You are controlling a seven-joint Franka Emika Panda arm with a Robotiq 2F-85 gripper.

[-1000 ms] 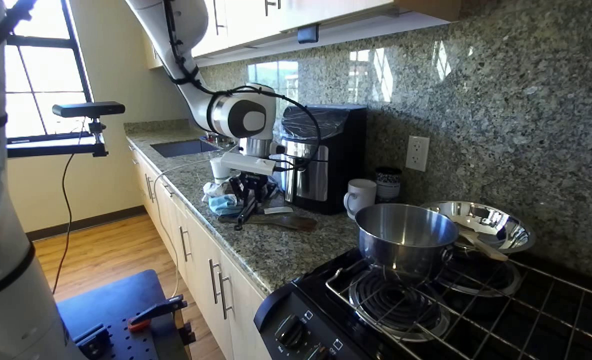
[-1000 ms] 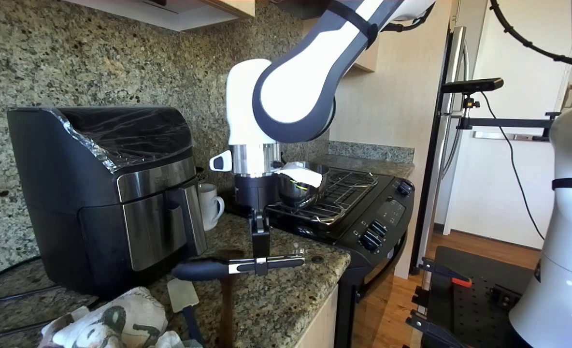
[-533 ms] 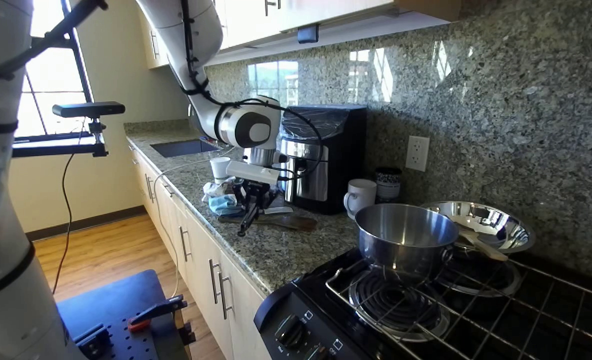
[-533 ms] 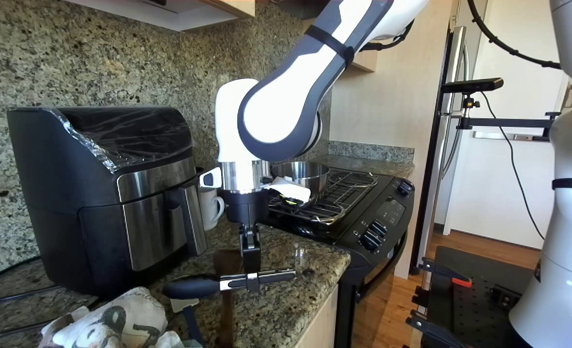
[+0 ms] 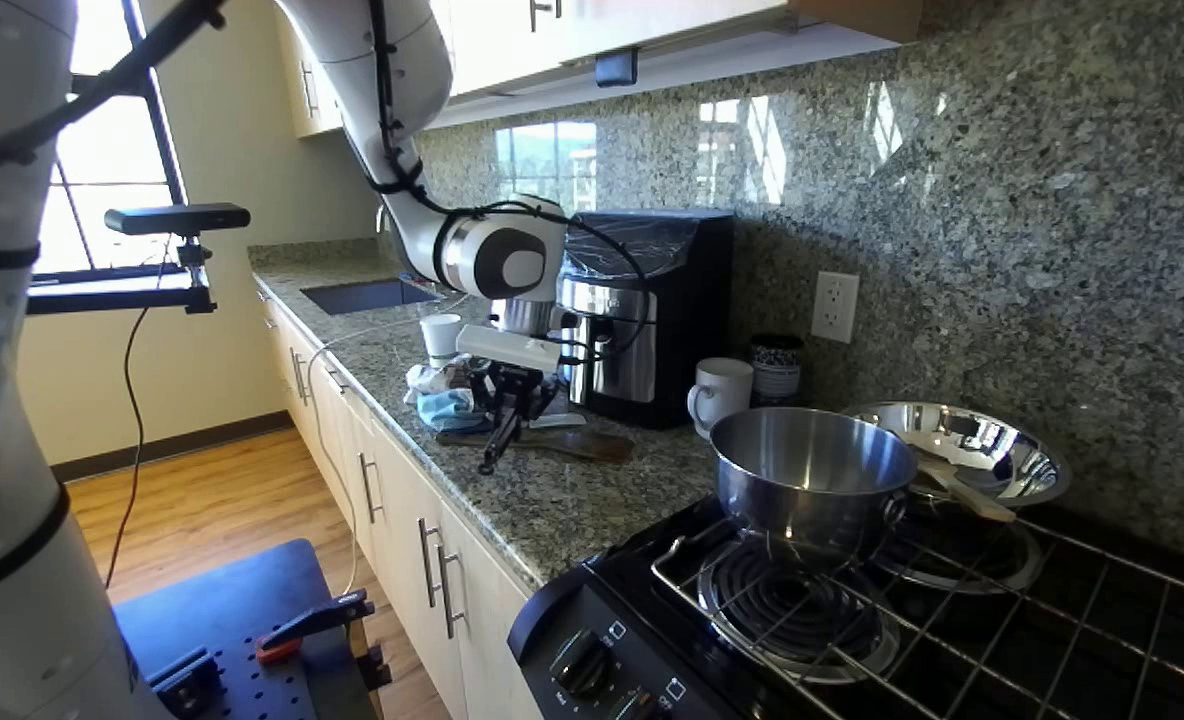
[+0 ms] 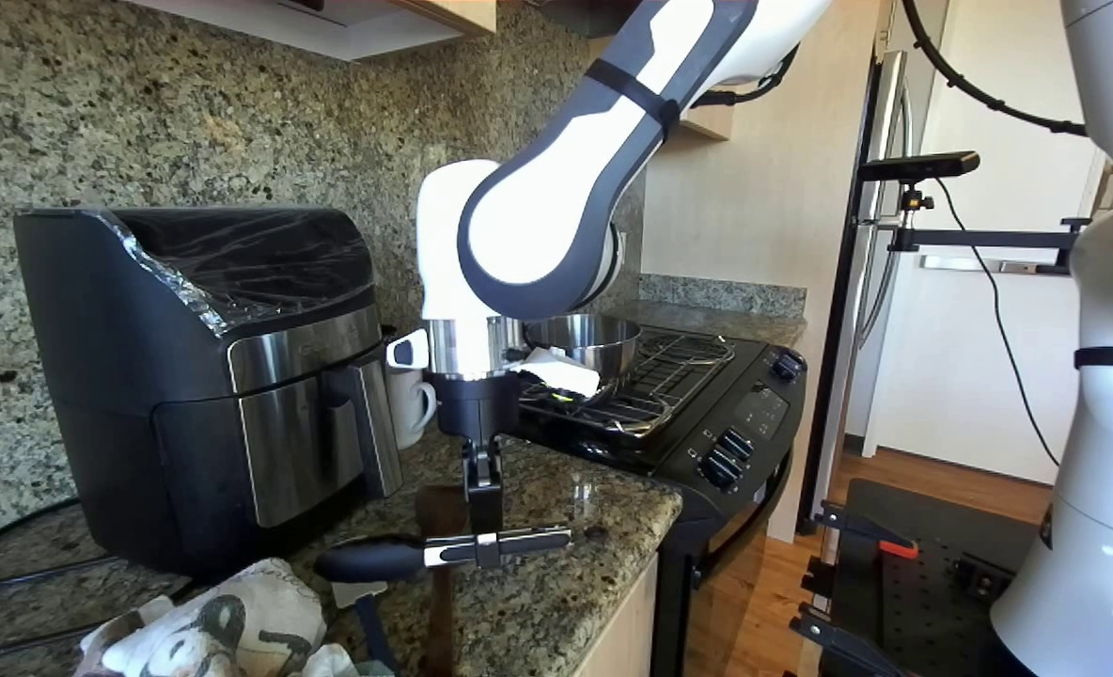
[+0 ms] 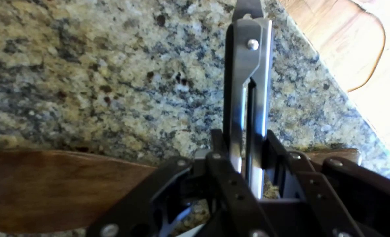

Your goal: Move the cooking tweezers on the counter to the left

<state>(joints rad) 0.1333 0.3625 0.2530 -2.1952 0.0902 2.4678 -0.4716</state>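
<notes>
The robot's jointed black two-fingered gripper (image 7: 246, 144) is closed in on the long, slender steel-and-black cooking tweezers (image 6: 448, 551), a finger against each side and only their width between. They cross above the dark-brown wooden spatula (image 7: 66, 191), over the speckled grey-brown granite worktop (image 6: 566, 602), short of its front corner beside the black electric stove (image 6: 754, 414); their steel end points toward the front edge, their black end toward the back edge. Compared with a second ago, both exterior views show gripper and tweezers lower and slightly nearer the back edge; the spatula lies unmoved.
</notes>
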